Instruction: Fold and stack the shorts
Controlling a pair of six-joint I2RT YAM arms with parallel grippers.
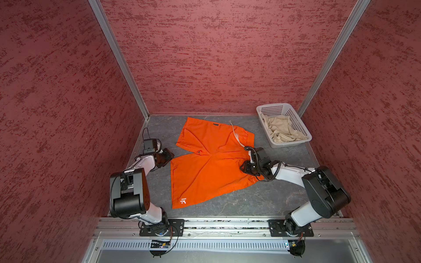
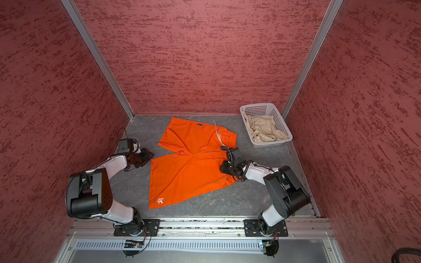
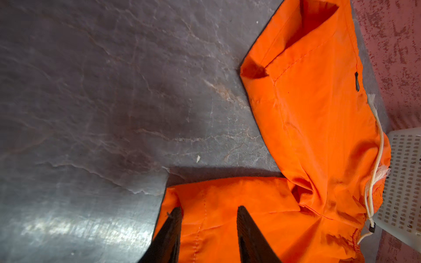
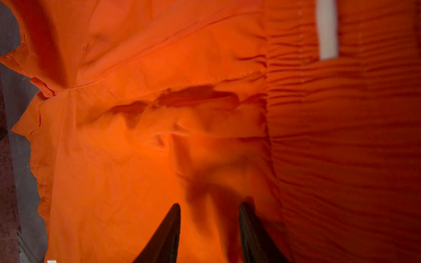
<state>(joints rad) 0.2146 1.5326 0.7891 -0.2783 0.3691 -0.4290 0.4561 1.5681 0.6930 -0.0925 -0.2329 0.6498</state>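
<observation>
The orange shorts point(image 1: 205, 164) lie spread flat on the table point(image 1: 250, 200) just beside the white basket point(image 1: 296, 121), with the waistband end nearest the basket and the two legs splayed away from it. The beige shorts point(image 1: 282, 129) sit crumpled inside the basket, not yet folded.

The left gripper point(image 3: 209, 208) hovers at the leg hem far from the basket. Its fingers stand apart and nothing is pinched between them. The right gripper point(image 4: 210, 204) is low over the waistband side, near the basket. Its fingers are also apart and we see no cloth clamped.

We judge the first fold is about to be set up, and several things could spoil it:
- **Splayed legs:** a fold along the crotch may land crooked.
- **Thin cloth:** a pinch may catch only the top layer, so the under layer drags and bunches.
- **Loose white drawstring point(image 1: 235, 134):** it trails across the waistband and could snag a finger or get trapped in the fold.
- **Basket close by:** a wide sweep of the right arm could knock it.
</observation>
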